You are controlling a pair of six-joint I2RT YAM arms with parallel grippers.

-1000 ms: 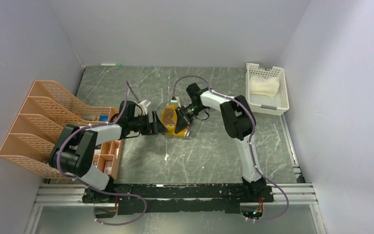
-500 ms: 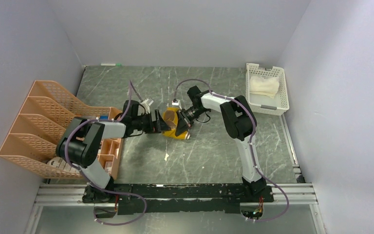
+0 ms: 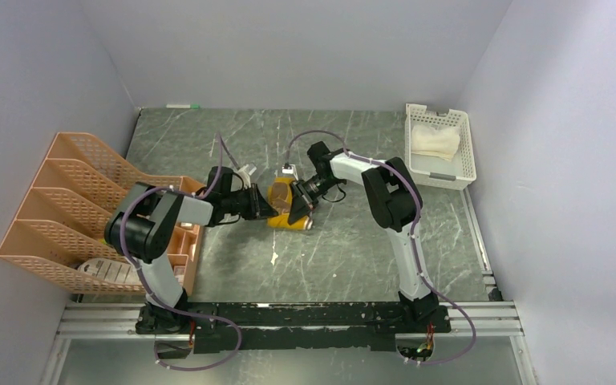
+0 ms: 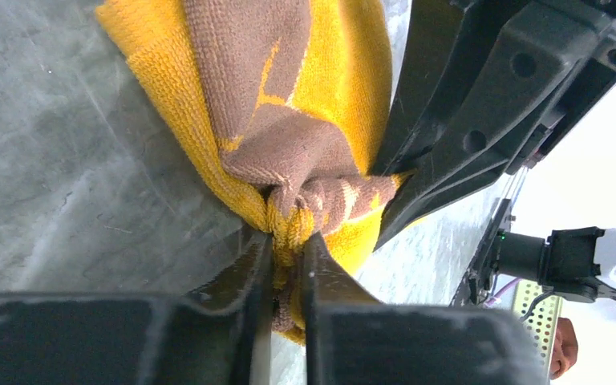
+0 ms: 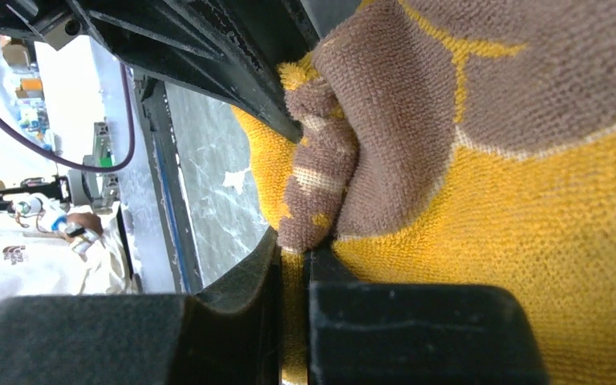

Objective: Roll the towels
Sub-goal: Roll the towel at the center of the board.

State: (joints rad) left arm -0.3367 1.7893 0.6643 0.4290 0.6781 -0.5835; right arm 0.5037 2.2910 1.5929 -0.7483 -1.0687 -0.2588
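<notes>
The brown and mustard-yellow towel (image 3: 282,200) lies bunched at the middle of the table, between the two arms. My left gripper (image 3: 269,210) comes in from the left and is shut on a fold of that towel (image 4: 289,120), cloth pinched between its fingertips (image 4: 261,249). From the right, my right gripper (image 3: 298,210) is shut on another fold of the same towel (image 5: 465,160). The two grippers nearly touch. A cream-white towel (image 3: 435,139) lies in the white basket (image 3: 441,179) at the far right.
An orange mesh file rack (image 3: 56,208) stands along the left edge, with a low orange tray (image 3: 178,261) of small items beside it. A small white scrap (image 3: 273,258) lies on the dark marble table (image 3: 337,257). Walls close in the back and both sides.
My left gripper moved right to the towel and went from open to shut on a fold. The right gripper kept its grip; the towel bunched tighter.
</notes>
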